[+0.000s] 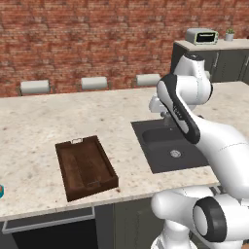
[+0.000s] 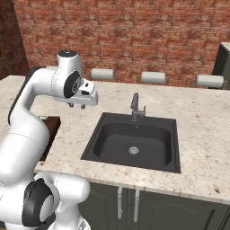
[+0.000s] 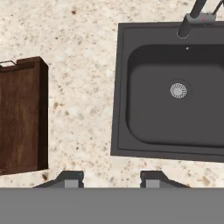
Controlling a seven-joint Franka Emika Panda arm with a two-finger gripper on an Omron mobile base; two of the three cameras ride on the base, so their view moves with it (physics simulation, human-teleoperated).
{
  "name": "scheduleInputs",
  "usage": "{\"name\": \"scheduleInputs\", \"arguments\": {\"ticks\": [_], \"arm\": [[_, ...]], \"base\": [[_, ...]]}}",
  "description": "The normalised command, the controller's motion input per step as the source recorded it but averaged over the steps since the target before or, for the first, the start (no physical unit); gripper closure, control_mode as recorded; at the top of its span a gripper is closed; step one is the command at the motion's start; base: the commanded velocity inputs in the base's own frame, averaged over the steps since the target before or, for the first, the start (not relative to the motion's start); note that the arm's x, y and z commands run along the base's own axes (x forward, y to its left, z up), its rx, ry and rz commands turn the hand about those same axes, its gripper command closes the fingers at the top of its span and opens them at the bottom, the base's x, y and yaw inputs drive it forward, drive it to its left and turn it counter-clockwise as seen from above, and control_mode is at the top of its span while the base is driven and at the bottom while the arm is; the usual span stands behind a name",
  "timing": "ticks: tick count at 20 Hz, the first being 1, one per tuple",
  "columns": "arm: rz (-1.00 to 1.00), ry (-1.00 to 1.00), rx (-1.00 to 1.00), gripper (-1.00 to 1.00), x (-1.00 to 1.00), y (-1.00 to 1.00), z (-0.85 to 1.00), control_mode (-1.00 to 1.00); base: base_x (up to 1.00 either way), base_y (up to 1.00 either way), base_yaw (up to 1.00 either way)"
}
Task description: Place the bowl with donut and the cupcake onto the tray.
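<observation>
The dark brown wooden tray lies empty on the speckled counter, left of the sink. It also shows behind my arm and at the left of the hand view. My gripper hangs above the counter between tray and sink, pointing down. Its fingers stand apart, open, with nothing between them. A small teal bit of the cupcake shows at the far left counter edge, cut off by the frame. The bowl and the donut are out of view.
A black sink with a faucet sits right of the gripper. Stools line the far side of the counter before a brick wall. A toaster stands on the back right cabinet.
</observation>
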Motion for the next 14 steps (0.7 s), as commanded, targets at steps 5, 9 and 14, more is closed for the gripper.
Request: {"name": "scheduleInputs", "arguments": {"ticks": [5, 9, 14], "arm": [[0.00, 0.00, 0.00, -1.00, 0.00, 0.00, 0.00, 1.00], [0.00, 0.00, 0.00, -1.00, 0.00, 0.00, 0.00, 1.00], [0.00, 0.00, 0.00, -1.00, 0.00, 0.00, 0.00, 1.00]], "base": [[0.00, 0.00, 0.00], [-0.01, 0.29, 0.00], [0.00, 0.75, 0.00]]}}
